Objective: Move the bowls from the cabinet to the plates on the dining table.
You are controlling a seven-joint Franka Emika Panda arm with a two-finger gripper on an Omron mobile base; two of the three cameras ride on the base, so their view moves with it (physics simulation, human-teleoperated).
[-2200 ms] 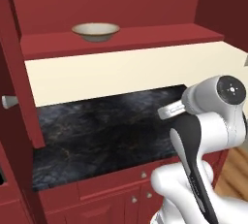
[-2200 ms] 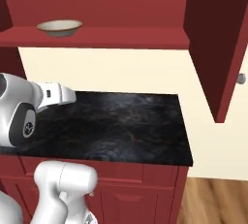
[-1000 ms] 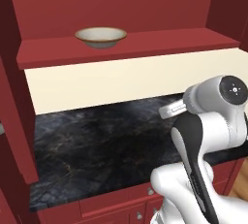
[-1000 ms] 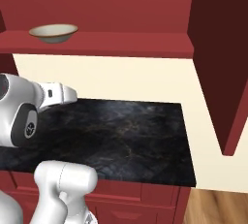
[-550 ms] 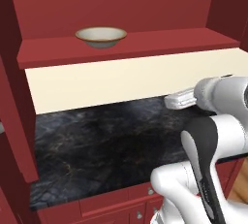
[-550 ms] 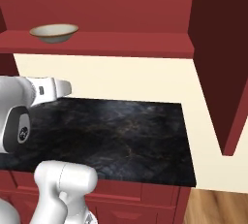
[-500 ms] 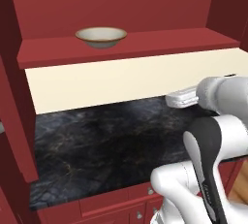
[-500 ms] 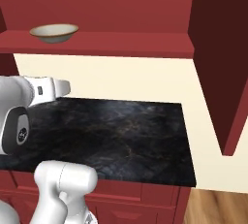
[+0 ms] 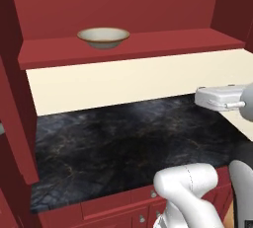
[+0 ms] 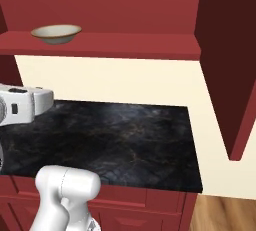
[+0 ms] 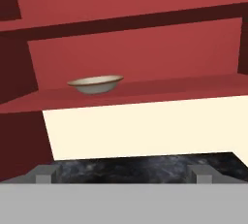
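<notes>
A shallow bowl (image 9: 103, 36) (image 10: 56, 33) (image 11: 95, 83), cream-white inside with a tan-gold rim, sits alone on the red shelf (image 9: 163, 42) of the open dark red cabinet (image 10: 125, 0). My gripper (image 11: 122, 175) is open, its two finger tips far apart with nothing between them. It hangs over the black marble counter, level and facing the shelf, well short of the bowl and lower than it. In the left base view the white hand (image 9: 217, 97) is at the right. In the right base view the hand (image 10: 25, 106) is at the left. The deeper bowl, the plates and the dining table are out of view.
A black marble counter (image 9: 123, 148) runs under the cabinet, with a cream wall (image 10: 110, 77) behind it. The cabinet doors stand open, the right door (image 10: 225, 65) and the left door (image 9: 15, 98). Red drawers with knobs (image 9: 113, 207) line the counter's front.
The base came closer to the cabinet and stopped. Since then the hand has risen and turned level toward the shelf. The bowl has not moved.
</notes>
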